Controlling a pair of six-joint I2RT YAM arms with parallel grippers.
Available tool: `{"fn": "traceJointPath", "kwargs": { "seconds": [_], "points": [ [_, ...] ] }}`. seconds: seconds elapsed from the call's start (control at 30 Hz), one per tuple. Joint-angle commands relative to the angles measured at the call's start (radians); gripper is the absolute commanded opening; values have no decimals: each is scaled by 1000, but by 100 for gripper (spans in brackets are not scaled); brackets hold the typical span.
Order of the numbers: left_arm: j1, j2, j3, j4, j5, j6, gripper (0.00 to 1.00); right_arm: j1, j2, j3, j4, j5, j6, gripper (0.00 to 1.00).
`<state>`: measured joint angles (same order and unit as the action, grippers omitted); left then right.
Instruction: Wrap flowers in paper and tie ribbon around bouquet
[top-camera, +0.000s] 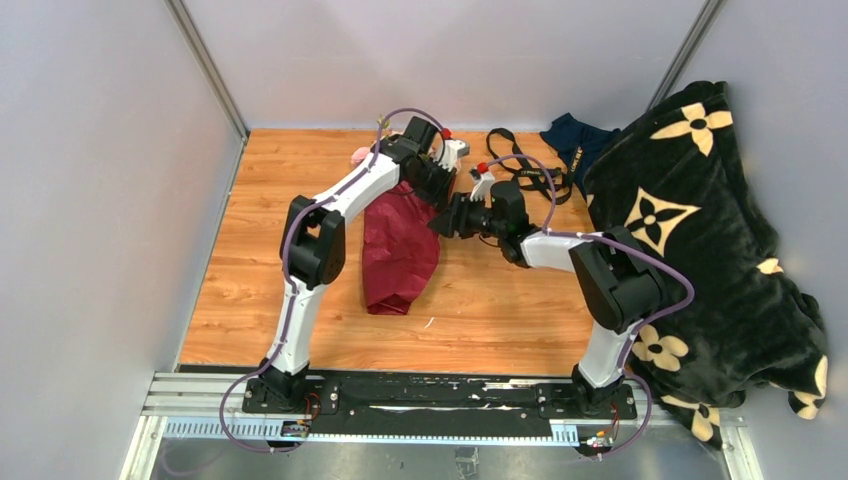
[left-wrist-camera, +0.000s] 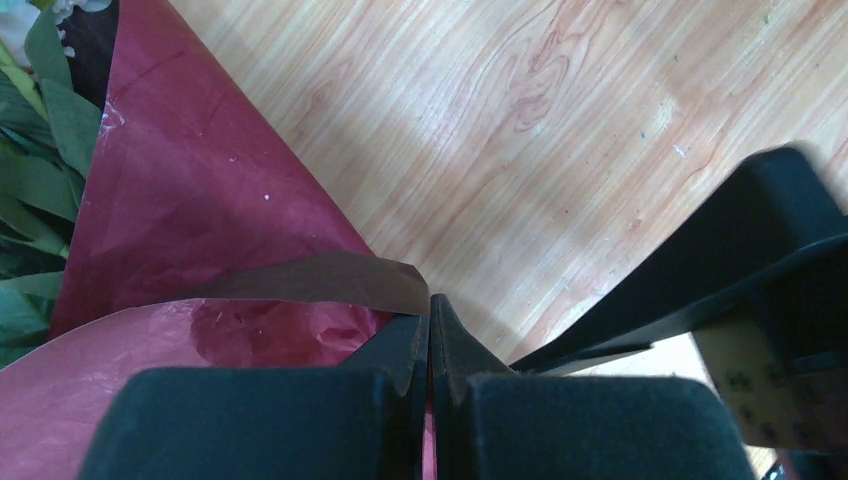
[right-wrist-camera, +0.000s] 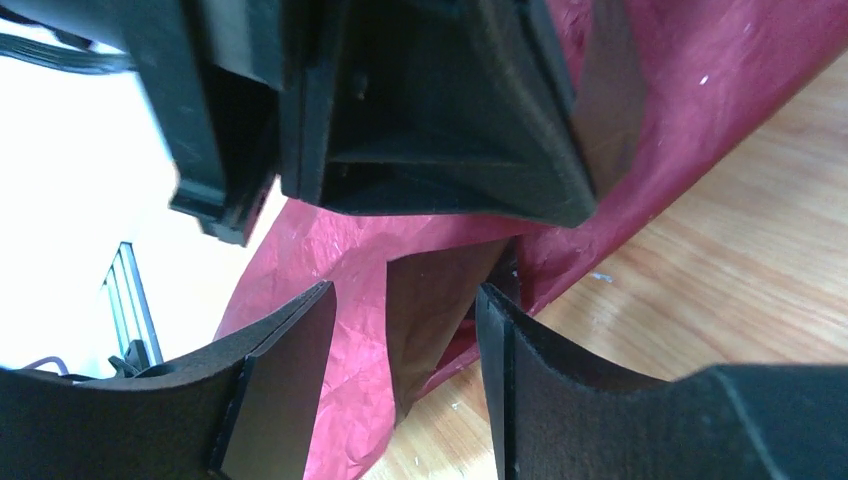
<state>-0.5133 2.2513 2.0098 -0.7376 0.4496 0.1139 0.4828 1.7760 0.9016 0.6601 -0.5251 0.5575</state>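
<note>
While the paper (top-camera: 400, 255) lies rumpled on the desk (top-camera: 500, 310), a little left of the middle, both arms meet over its far right edge. The left tool (left-wrist-camera: 430, 312) is fully closed, its two fingers pressed together. At their tips it pinches a flap (right-wrist-camera: 430, 330) of the paper, which shows its duller, brownish back side. This flap curls up from the sheet and ends exactly at the closed tips.

The right tool (right-wrist-camera: 405, 295) comes from the right and points toward the left tool. Its jaws stand open, with one finger on each side of the hanging flap. In the right wrist view the flap is nearer to the right-hand finger, and I cannot tell if it touches it. The other finger is clearly apart from it, so the right tool has hold of nothing.

The flowers (left-wrist-camera: 40, 130) lie inside the paper at its far end, with green leaves showing under the red edge, just left of the left tool. The ribbon (top-camera: 520, 165) lies in loops on the desk beyond the right tool, apart from the paper. A dark blue cloth (top-camera: 572, 140) is beside it, and a black blanket (top-camera: 700, 240) with cream flower shapes covers the right side.
</note>
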Motion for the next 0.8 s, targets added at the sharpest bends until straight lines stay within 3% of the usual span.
{"fn": "traceJointPath", "kwargs": {
  "seconds": [0.0, 0.17, 0.2, 0.33, 0.37, 0.4, 0.5, 0.57, 0.7, 0.77],
  "points": [
    [-23, 20, 46, 24, -5, -15, 0, 39, 51, 14, 2, 58, -8, 59],
    [-30, 17, 49, 32, -12, -19, 0, 58, 86, 40, -73, 129, -54, 56],
    [-30, 17, 49, 31, -12, -19, 0, 58, 89, 39, -92, 153, -52, 51],
    [-31, 15, 50, 32, -15, -14, 0, 56, 93, 34, -160, 250, -27, 10],
    [-30, 10, 53, 31, -17, -9, 2, 51, 102, 40, -180, 255, -20, 6],
    [-31, 3, 59, 29, -23, -4, 12, 47, 115, 49, -198, 249, -11, 1],
    [-31, -43, 87, -29, -46, 47, 45, 18, 165, 76, -217, 185, 28, 0],
    [-30, -114, 75, -73, -69, 105, 57, 0, 196, 82, -197, 141, 49, 0],
    [-31, -325, -142, -83, -171, 236, 59, -13, 211, 93, -192, 115, 48, 0],
    [-37, -412, -291, -83, -197, 298, 50, -15, 212, 102, -199, 108, 40, 0]
  ]
}}
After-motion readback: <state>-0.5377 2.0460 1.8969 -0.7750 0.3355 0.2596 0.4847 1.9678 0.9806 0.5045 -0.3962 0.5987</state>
